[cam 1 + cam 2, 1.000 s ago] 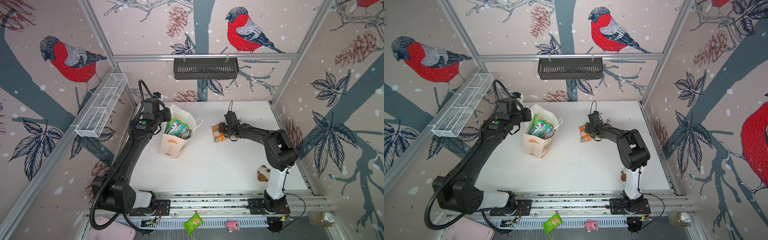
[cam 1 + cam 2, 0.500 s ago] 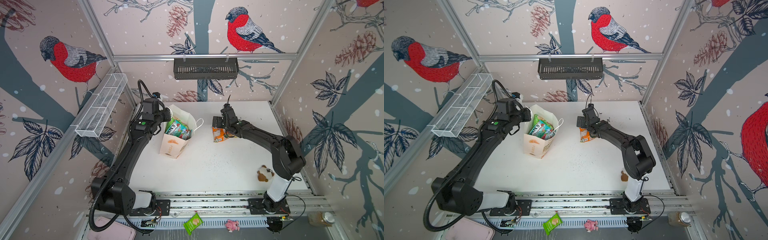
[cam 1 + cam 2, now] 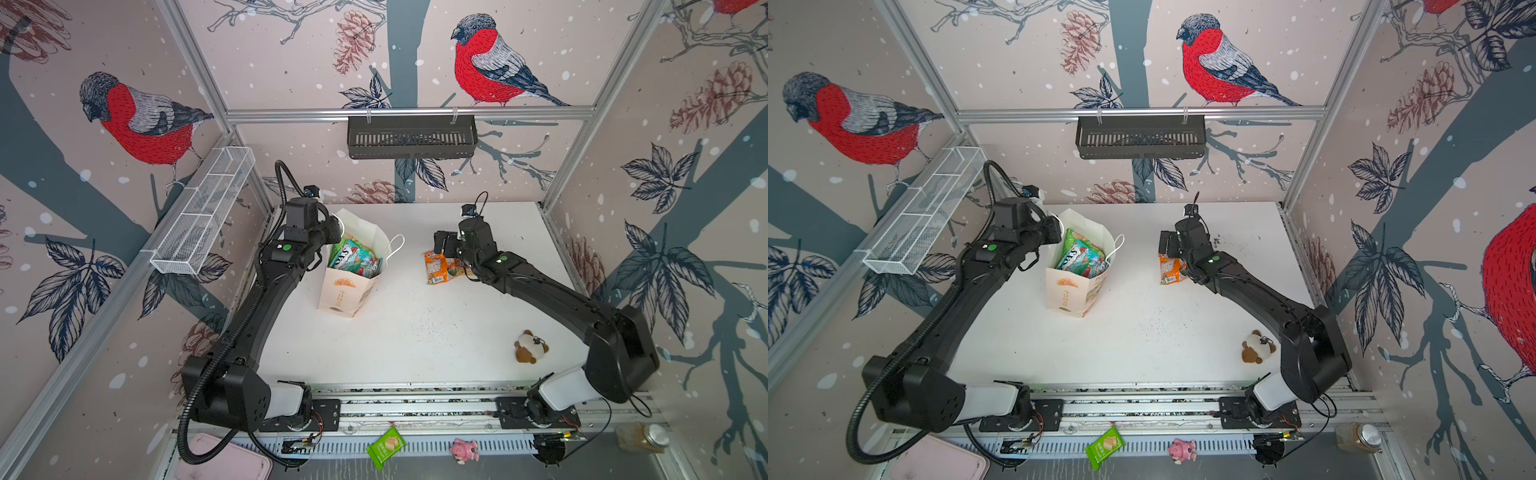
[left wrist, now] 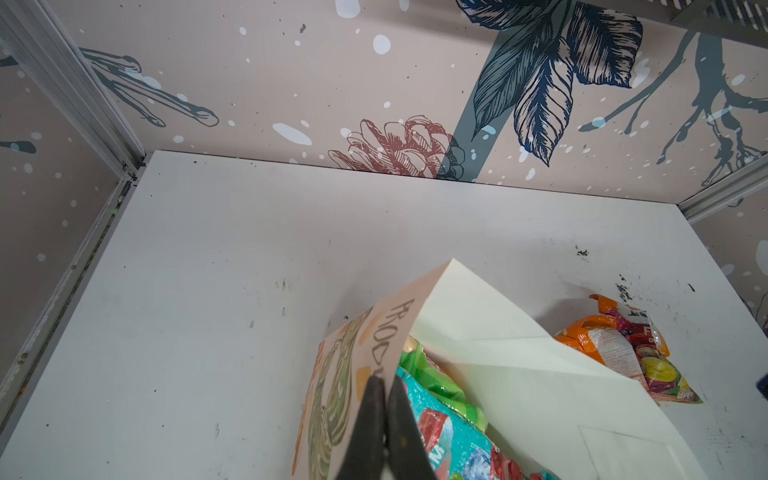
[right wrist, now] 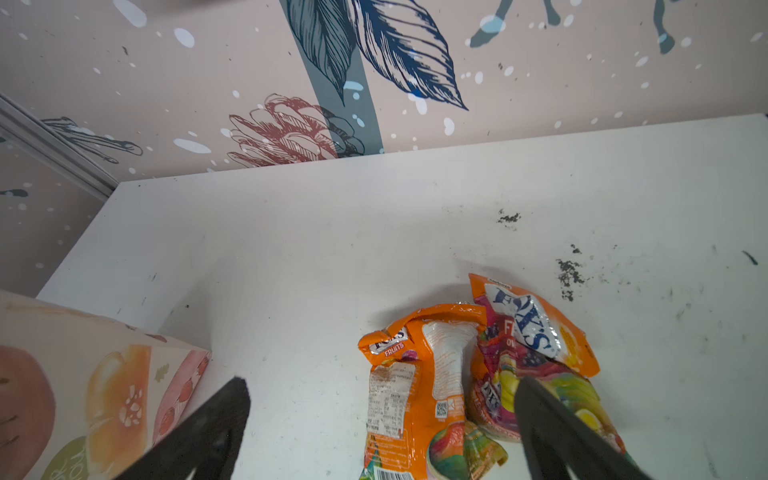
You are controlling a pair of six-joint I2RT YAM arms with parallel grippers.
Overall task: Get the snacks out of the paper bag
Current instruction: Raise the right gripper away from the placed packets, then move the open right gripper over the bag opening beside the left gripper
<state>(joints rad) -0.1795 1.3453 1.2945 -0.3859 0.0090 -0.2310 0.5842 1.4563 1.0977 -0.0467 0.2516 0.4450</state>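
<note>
The cream paper bag (image 3: pixel 347 286) (image 3: pixel 1073 291) stands upright left of the table's middle. Teal and green snacks (image 3: pixel 355 259) (image 3: pixel 1081 257) fill its open mouth. My left gripper (image 4: pixel 384 386) is shut on the bag's printed rim (image 4: pixel 390 332), with a teal packet (image 4: pixel 440 432) just inside. Two orange snacks (image 5: pixel 415 395) (image 3: pixel 440 268) lie side by side on the table right of the bag. My right gripper (image 5: pixel 381 384) (image 3: pixel 442 245) hovers well above them, open and holding nothing. One of its fingertips (image 5: pixel 528 390) hangs over the second orange packet (image 5: pixel 536 332).
A brown and white plush toy (image 3: pixel 530 349) lies at the front right by the right arm's base. Below the front rail are a green wafer packet (image 3: pixel 386 449), a pink pig (image 3: pixel 465 449) and a jar (image 3: pixel 642 436). A black basket (image 3: pixel 411 137) and a wire basket (image 3: pixel 203 220) hang on the walls.
My right gripper has opened wide and lifted well off the orange packets, which stay on the table. The left gripper and the bag have not moved.
</note>
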